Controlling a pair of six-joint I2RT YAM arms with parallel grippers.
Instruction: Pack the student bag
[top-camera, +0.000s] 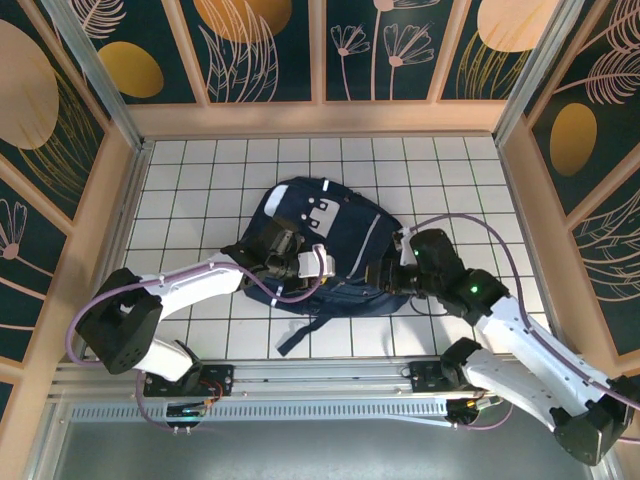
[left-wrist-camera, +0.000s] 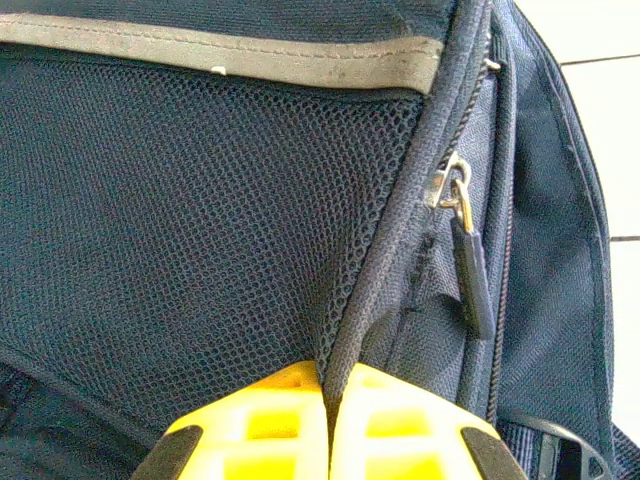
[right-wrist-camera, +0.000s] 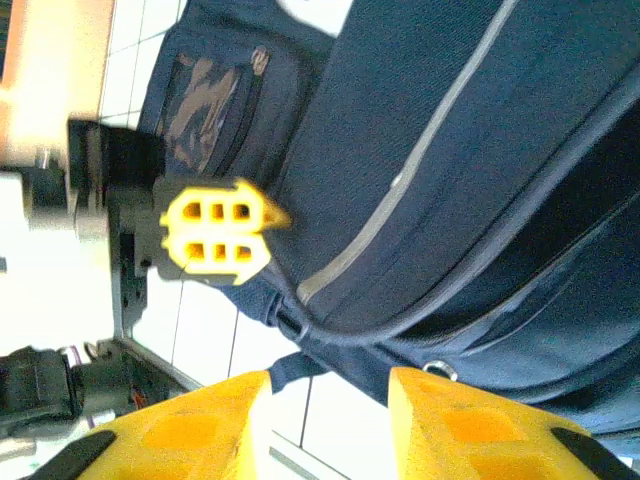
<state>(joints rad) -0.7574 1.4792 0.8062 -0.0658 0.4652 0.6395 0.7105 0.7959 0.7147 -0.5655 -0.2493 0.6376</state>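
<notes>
The student bag (top-camera: 345, 215) lies flat mid-table (top-camera: 200, 170), between the two arms; its long axis runs roughly left to right, white patches away from the bases; the left gripper (left-wrist-camera: 328, 425) is clamped tight on a piped seam beside the mesh pocket (left-wrist-camera: 180, 230), on the bag's near side; the right gripper (right-wrist-camera: 330, 415) stands with jaws apart and holds nothing, the bag's near right edge just ahead of its gap; that arm looks likelier to take hold next.

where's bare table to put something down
Free: the table strip between the bag and the back wall, plus both far corners. Crowded: the near side, where left arm and right arm meet the bag and its strap trails.
</notes>
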